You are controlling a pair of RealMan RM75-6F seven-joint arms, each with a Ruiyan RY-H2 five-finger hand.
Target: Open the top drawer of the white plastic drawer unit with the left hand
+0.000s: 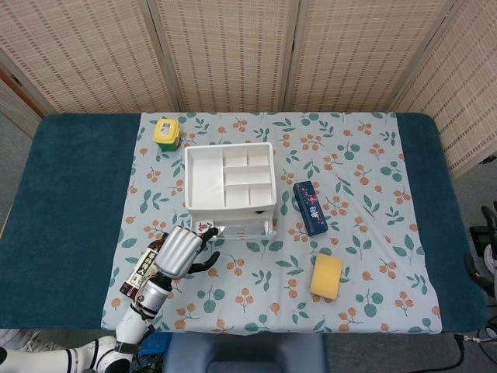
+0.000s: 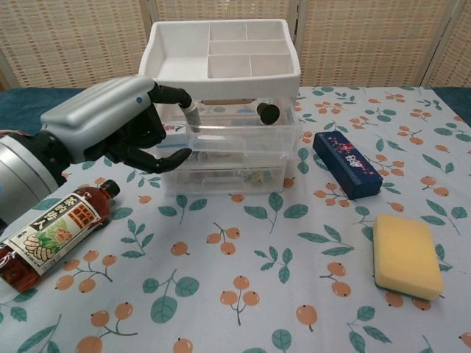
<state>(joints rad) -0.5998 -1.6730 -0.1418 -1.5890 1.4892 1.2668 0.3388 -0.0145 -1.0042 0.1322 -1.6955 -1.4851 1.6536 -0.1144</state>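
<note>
The white plastic drawer unit [image 1: 230, 186] [image 2: 221, 55] stands mid-table with a divided open tray on top. Its clear top drawer [image 2: 239, 129] sticks out a little from under the tray, leaving a narrow gap above it. My left hand [image 2: 110, 125] [image 1: 180, 250] is at the unit's front left. One finger hooks the drawer's left knob [image 2: 193, 116] and the other fingers curl in below it. The drawer's right knob [image 2: 266, 112] is free. My right hand shows partly at the right edge of the head view.
A brown tea bottle [image 2: 48, 232] [image 1: 144, 272] lies under my left forearm. A dark blue box [image 2: 346, 163] lies right of the unit, and a yellow sponge [image 2: 406, 254] nearer the front. A small yellow container [image 1: 166, 132] stands behind the unit's left.
</note>
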